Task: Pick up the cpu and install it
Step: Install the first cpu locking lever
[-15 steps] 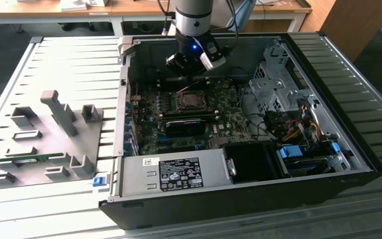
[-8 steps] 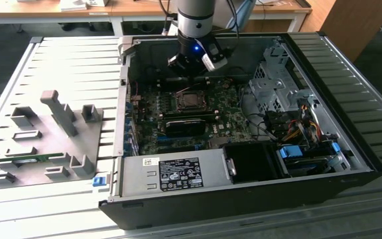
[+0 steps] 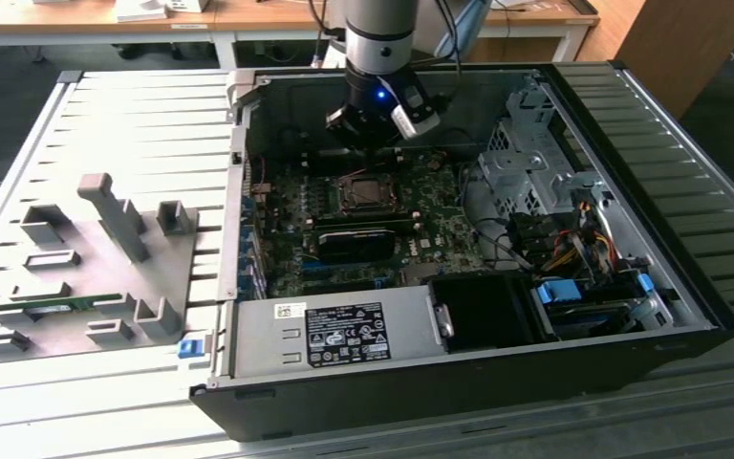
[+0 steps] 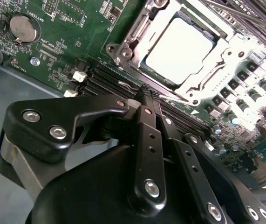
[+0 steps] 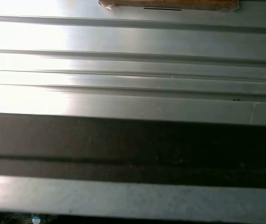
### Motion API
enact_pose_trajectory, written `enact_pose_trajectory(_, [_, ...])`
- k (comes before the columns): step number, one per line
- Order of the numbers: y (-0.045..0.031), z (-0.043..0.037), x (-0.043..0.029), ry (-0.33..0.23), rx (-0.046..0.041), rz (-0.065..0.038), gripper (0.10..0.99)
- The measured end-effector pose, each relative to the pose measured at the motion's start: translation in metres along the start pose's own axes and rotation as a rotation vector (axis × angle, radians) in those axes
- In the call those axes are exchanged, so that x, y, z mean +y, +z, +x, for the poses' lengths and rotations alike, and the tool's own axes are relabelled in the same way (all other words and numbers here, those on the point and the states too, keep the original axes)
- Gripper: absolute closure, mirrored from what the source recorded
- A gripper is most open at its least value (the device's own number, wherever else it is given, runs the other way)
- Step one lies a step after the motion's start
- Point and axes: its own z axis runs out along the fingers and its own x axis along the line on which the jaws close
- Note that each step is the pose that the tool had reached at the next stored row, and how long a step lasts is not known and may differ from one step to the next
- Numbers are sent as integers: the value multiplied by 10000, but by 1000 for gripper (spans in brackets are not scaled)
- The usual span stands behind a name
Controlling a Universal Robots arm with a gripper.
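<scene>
In the second wrist view the cpu (image 4: 179, 49) lies flat in the metal-framed socket (image 4: 216, 51) on the green motherboard, its silvery top glaring bright. My gripper (image 4: 145, 92) hangs a little above the board beside the socket, over the black memory slots. Its black fingers (image 4: 146, 135) are pressed together with nothing between them. In the exterior view the gripper (image 3: 374, 143) is inside the open computer case, just behind the socket (image 3: 364, 194).
The case wall (image 3: 246, 124) surrounds the board. A power supply (image 3: 335, 335) fills the front and a drive cage (image 3: 533, 158) stands on the exterior view's right. A grey fixture plate (image 3: 87, 258) with a green memory stick (image 3: 54, 306) lies outside, on the exterior view's left.
</scene>
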Motion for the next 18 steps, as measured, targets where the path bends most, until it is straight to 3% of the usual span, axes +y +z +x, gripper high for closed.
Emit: enact_pose_trajectory(18, [109, -56, -8, 1, 0, 0, 980])
